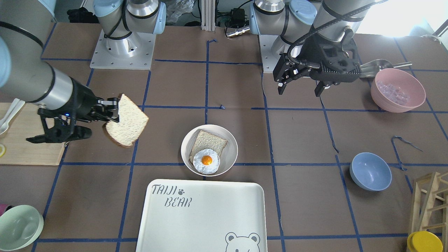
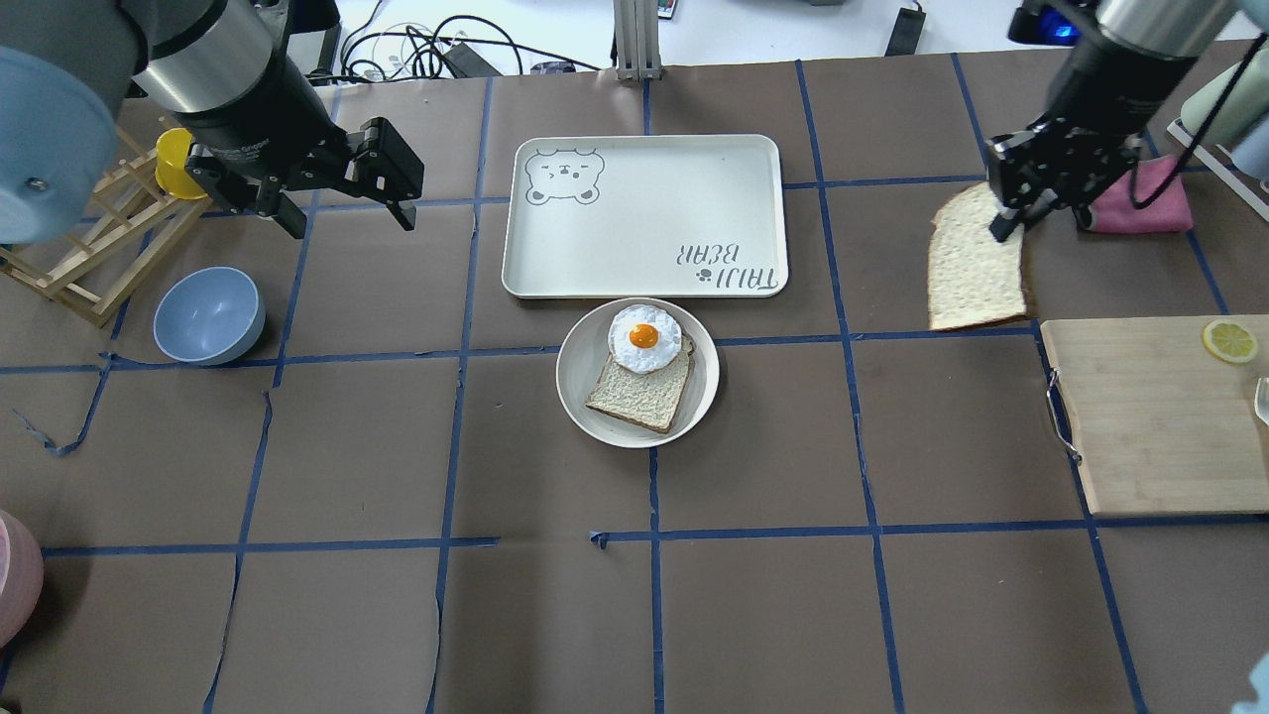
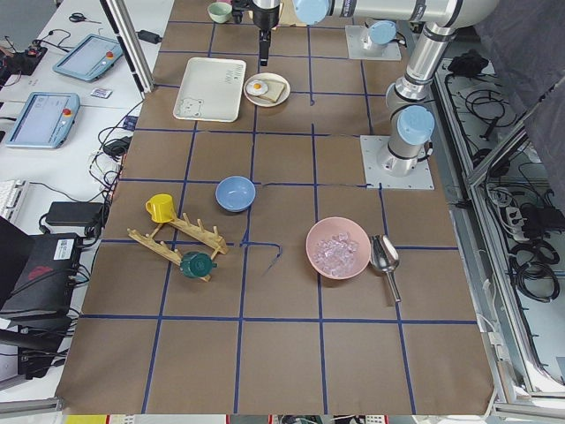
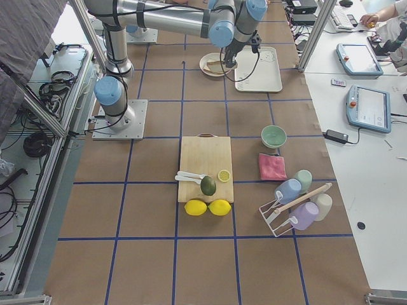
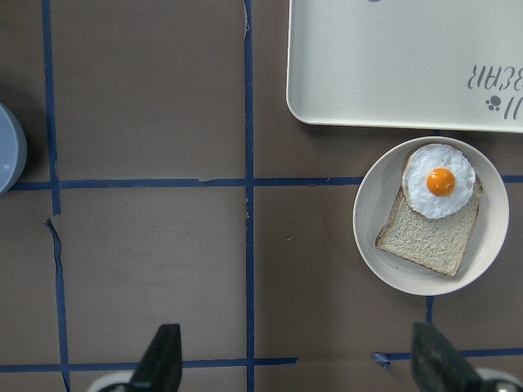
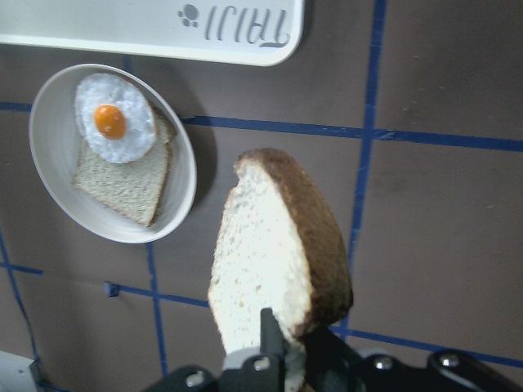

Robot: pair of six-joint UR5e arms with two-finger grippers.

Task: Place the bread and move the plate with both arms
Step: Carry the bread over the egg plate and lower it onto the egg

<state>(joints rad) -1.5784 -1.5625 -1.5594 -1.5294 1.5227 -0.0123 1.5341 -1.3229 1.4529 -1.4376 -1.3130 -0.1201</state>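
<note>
My right gripper [image 2: 1011, 213] is shut on the bread [image 2: 977, 263], a thick white slice with a dark brown crust, and holds it in the air to the right of the tray. It also shows in the front view [image 1: 127, 120] and in the right wrist view [image 6: 270, 253]. The plate [image 2: 580, 382] sits mid-table just before the tray. It holds a thinner tan slice [image 2: 644, 397] with a fried egg [image 2: 644, 337] on it. My left gripper [image 2: 337, 193] is open and empty, high above the table well to the plate's left. Its fingertips [image 5: 163, 359] stand wide apart.
The TAIJI BEAR tray [image 2: 644, 213] lies just beyond the plate. A blue bowl [image 2: 208, 315] and a wooden rack [image 2: 89, 248] are at the left. A cutting board [image 2: 1150, 416] with a lemon slice lies at the right. A pink bowl [image 1: 398, 90] stands near the left arm's base.
</note>
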